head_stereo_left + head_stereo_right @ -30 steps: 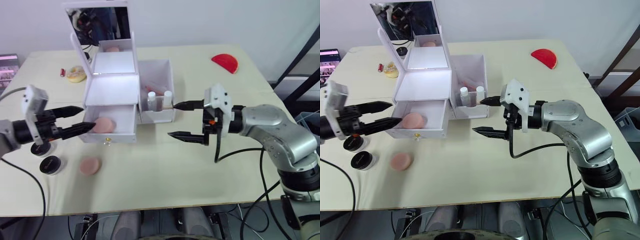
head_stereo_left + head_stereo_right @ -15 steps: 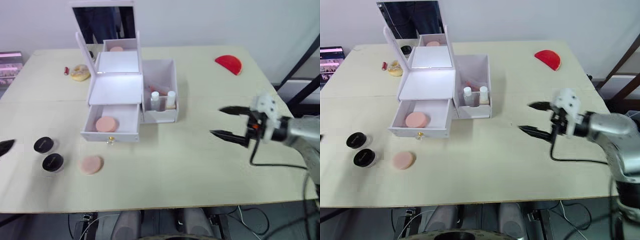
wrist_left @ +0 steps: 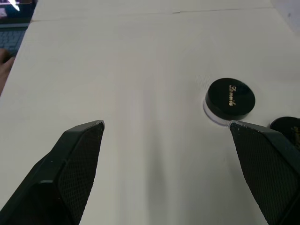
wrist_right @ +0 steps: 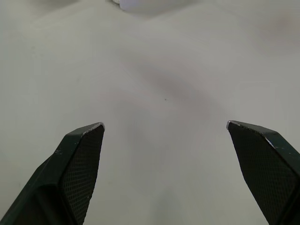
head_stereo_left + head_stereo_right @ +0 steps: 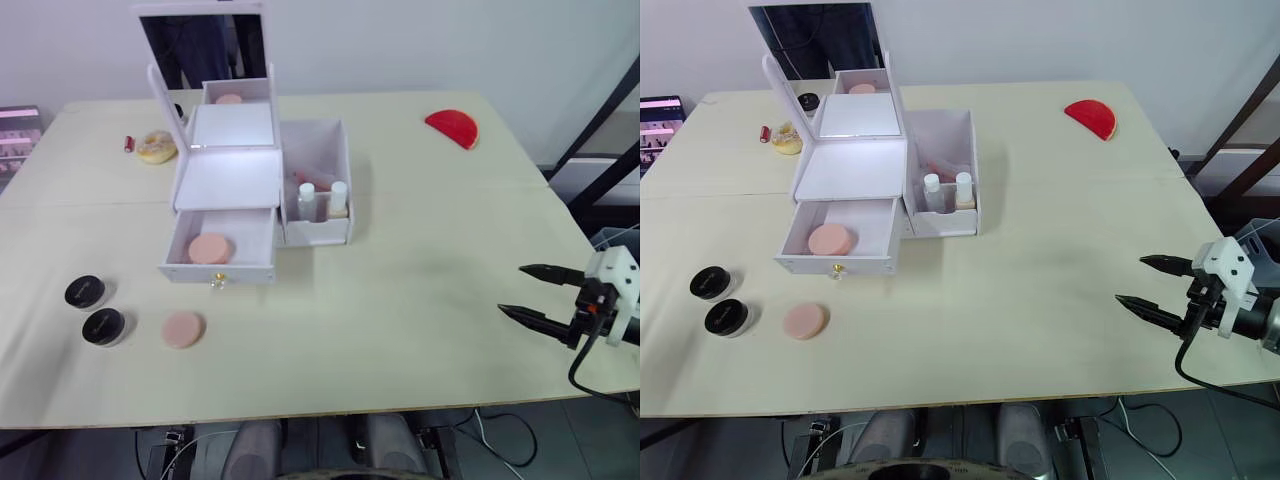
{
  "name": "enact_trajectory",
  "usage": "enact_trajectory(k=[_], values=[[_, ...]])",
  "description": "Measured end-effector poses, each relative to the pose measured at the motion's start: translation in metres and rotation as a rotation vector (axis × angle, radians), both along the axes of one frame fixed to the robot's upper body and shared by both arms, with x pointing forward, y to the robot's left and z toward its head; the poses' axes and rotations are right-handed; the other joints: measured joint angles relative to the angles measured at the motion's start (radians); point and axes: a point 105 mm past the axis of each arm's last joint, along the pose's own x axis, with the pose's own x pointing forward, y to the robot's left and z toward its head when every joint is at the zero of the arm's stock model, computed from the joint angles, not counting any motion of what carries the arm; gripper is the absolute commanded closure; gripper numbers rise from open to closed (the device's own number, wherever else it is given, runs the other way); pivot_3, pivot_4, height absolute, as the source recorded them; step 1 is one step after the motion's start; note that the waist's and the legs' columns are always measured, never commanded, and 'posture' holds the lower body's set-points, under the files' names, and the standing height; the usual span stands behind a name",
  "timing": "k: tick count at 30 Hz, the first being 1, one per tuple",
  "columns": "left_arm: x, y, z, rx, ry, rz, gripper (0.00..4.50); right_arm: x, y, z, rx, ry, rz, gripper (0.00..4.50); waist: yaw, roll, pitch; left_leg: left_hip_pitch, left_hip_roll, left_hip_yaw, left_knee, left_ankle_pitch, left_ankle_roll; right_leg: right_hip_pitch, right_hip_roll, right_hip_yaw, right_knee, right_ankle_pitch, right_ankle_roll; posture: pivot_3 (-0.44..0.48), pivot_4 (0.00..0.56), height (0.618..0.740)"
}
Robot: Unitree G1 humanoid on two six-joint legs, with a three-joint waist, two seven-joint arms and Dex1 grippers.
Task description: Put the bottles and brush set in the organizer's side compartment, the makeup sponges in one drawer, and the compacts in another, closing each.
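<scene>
organizer [image 5: 240, 180]: white, lid up
drawer [image 5: 220, 250]: open, one pink sponge [image 5: 211, 248] inside
second sponge [image 5: 183, 329]: on table
compacts [image 5: 95, 310]: two black, table
bottles [image 5: 320, 198]: upright, side compartment

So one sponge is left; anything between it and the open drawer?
Nothing visible: the loose sponge lies on bare table just in front of the open drawer, which holds another sponge with room beside it.

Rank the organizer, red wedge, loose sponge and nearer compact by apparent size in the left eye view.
1. organizer
2. red wedge
3. loose sponge and nearer compact: look about alike, so not ranked.
</scene>
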Motion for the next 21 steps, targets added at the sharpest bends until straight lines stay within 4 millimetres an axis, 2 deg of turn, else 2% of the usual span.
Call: enact_trajectory(k=[5, 9, 12, 15, 18, 21], values=[[0.001, 0.0, 0.005, 0.012, 0.0, -0.019, 0.04, 0.002, 0.0, 0.002, -0.001, -0.01, -0.005, 0.0, -0.008, 0.0, 0.0, 0.0, 0.0, 0.001, -0.002, 0.0, 0.0, -0.001, 0.0, 0.0, 0.0, 0.0, 0.0, 0.0, 0.15, 0.739], [0.002, -0.002, 0.007, 0.012, 0.001, -0.038, 0.04, 0.008, 0.008, 0.013, 0.001, -0.055, 0.018, 0.0, -0.01, 0.0, 0.0, 0.0, 0.0, 0.001, -0.001, 0.0, 0.0, -0.001, 0.0, 0.0, 0.0, 0.0, -0.001, 0.0, 0.15, 0.739], [0.002, -0.011, 0.005, 0.022, 0.026, -0.089, 0.04, 0.014, 0.025, 0.024, 0.003, -0.089, 0.063, 0.0, -0.012, 0.0, 0.0, 0.001, 0.002, 0.003, -0.001, 0.0, 0.0, -0.001, 0.0, 0.0, 0.0, 0.0, -0.001, 0.0, 0.15, 0.739], [0.0, -0.021, 0.0, 0.02, 0.044, -0.133, 0.04, 0.019, 0.054, 0.032, 0.028, -0.116, 0.153, 0.0, -0.012, 0.0, 0.0, 0.001, 0.003, 0.003, -0.001, 0.0, 0.0, -0.001, 0.001, 0.0, 0.0, 0.001, -0.001, 0.0, 0.15, 0.739], [-0.003, -0.049, -0.009, -0.016, 0.068, -0.229, 0.04, 0.023, 0.087, 0.042, 0.058, -0.145, 0.255, 0.0, -0.011, 0.0, 0.0, 0.0, 0.005, 0.003, -0.001, 0.0, 0.0, -0.002, 0.0, 0.0, -0.001, 0.001, -0.001, 0.0, 0.15, 0.739], [-0.007, -0.094, -0.026, -0.069, 0.106, -0.362, 0.04, 0.026, 0.111, 0.052, 0.078, -0.177, 0.336, 0.0, -0.007, 0.0, 0.0, -0.001, 0.005, 0.004, -0.002, -0.001, -0.001, 0.0, 0.0, 0.0, -0.005, 0.002, -0.002, 0.0, 0.15, 0.739]])
